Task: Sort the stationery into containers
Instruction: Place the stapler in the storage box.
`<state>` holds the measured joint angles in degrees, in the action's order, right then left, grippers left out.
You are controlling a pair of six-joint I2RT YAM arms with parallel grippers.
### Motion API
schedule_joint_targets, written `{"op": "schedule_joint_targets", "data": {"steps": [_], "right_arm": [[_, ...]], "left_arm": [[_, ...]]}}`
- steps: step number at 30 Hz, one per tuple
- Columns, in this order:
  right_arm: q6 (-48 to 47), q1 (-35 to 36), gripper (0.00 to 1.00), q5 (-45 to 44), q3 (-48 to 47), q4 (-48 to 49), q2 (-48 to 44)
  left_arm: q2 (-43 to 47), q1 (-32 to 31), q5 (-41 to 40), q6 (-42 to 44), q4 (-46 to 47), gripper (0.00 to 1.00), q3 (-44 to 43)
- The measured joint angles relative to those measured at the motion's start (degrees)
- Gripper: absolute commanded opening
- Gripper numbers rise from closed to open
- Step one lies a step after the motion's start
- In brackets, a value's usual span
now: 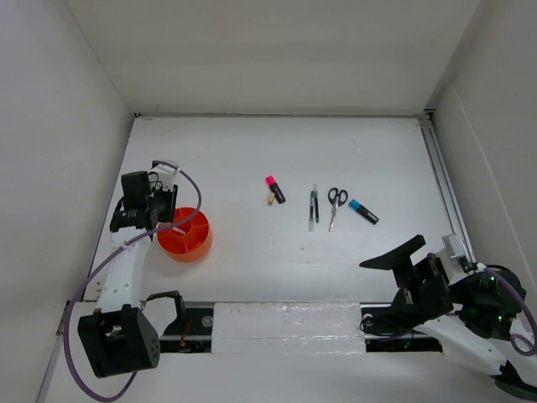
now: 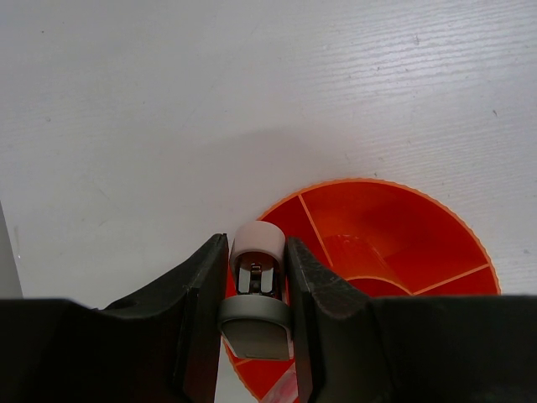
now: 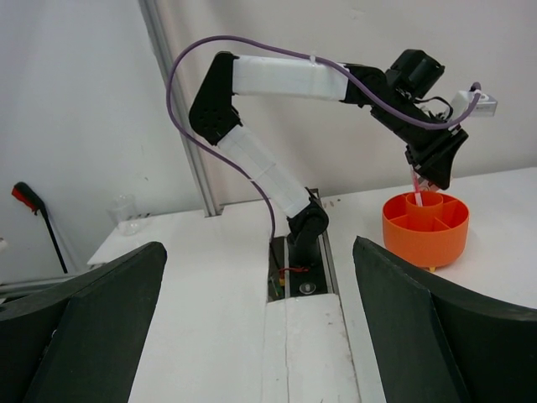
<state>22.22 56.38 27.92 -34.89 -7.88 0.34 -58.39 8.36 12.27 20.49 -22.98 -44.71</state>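
My left gripper (image 2: 258,273) is shut on a thick pink-and-grey object (image 2: 258,248), held upright over the round orange cup (image 2: 394,243) with inner dividers. From the right wrist view the object (image 3: 417,198) hangs from that gripper (image 3: 432,172) over the cup (image 3: 424,228). Mid-table lie the pink-capped highlighter (image 1: 273,188), a small eraser (image 1: 269,200), a dark pen (image 1: 315,205), scissors (image 1: 336,204) and the blue-capped marker (image 1: 362,211). My right gripper (image 1: 398,273) stands open and empty near the table's front right.
White walls enclose the table on three sides. A metal rail (image 1: 440,172) runs along the right edge. The arm bases and a taped strip (image 1: 285,327) sit at the near edge. The cup (image 1: 186,239) stands at the left side.
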Motion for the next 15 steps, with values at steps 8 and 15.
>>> {"op": "schedule_joint_targets", "data": {"steps": [8, 15], "right_arm": [[-0.42, 0.00, 0.99, -0.11, -0.44, -0.72, 0.00], [-0.44, 0.00, 0.99, -0.46, -0.44, -0.76, 0.00]], "left_arm": [[0.00, 0.00, -0.50, -0.04, 0.13, 0.00, 0.00], [0.00, 0.00, -1.42, -0.44, 0.55, 0.00, 0.00]]}}
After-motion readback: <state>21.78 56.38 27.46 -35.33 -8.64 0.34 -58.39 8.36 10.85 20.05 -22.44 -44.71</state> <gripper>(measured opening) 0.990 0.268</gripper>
